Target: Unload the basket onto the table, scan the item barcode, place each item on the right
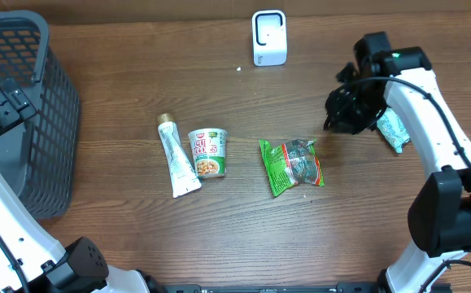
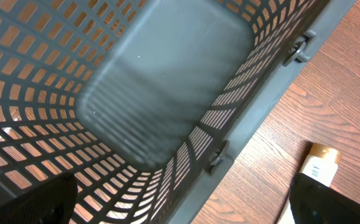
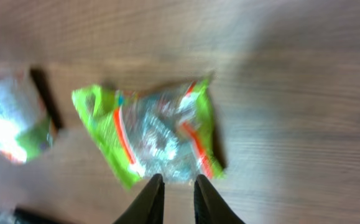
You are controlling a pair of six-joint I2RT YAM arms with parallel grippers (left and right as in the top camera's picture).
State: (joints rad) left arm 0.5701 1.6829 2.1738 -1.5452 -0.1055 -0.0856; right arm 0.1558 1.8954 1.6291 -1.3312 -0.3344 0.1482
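Green-and-clear plastic snack packet [image 1: 292, 165]: where is yours?
Flat on your wooden counter [image 1: 121, 236], just right of the paper noodle cup [image 1: 208, 153].
And your end effectors?
Your right end effector [image 3: 175, 193] hangs near the packet's far right, fingers a narrow slit apart, gripping nothing. Your left end effector [image 2: 180, 208] gapes wide above the dark plastic mesh basket [image 2: 167, 93].

Green snack packet [image 1: 292, 167], grey lattice basket [image 1: 56, 122]

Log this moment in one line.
left gripper: open, over basket | right gripper: narrowly open, empty, near green packet, not touching | scanner: no item at it
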